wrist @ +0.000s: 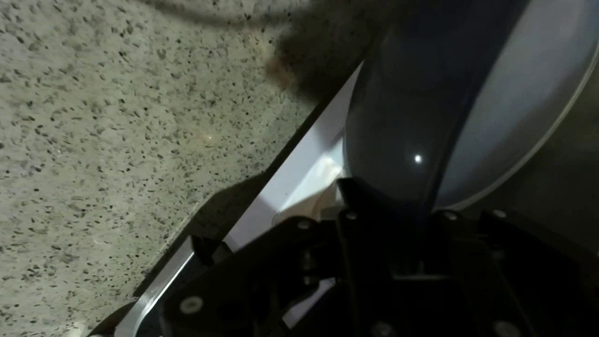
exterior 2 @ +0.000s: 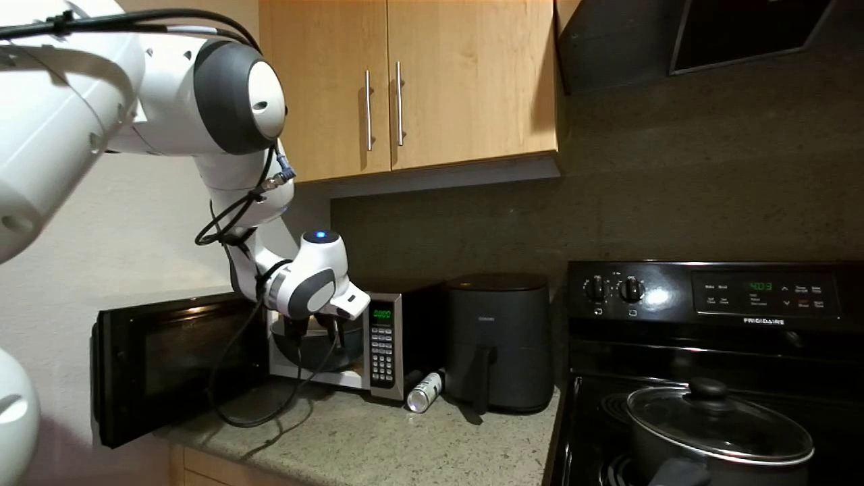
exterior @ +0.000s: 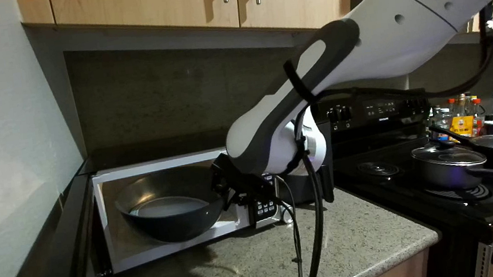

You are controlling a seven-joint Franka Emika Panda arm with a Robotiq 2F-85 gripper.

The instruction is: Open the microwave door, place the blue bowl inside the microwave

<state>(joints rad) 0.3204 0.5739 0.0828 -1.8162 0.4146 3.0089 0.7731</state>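
Note:
The microwave (exterior: 231,228) stands on the counter at the left wall; its button panel shows in an exterior view (exterior 2: 383,358). The microwave door (exterior 2: 196,364) is wide open to the left, also in an exterior view (exterior: 65,236). The dark blue bowl (exterior: 177,227) is in the microwave opening, with a pale round shape inside it; whether it touches the floor I cannot tell. My gripper (wrist: 400,206) is at the bowl's near right rim, its fingers closed around the wall of the bowl (wrist: 402,126). The fingertips are dark and partly hidden.
A black air fryer (exterior 2: 499,337) stands right of the microwave, with a can (exterior 2: 425,391) lying between them. The stove with a lidded pot (exterior 2: 725,425) is further right. Wooden cabinets (exterior 2: 472,81) hang above. My arm's cable (exterior: 318,224) loops over the counter (exterior: 358,242).

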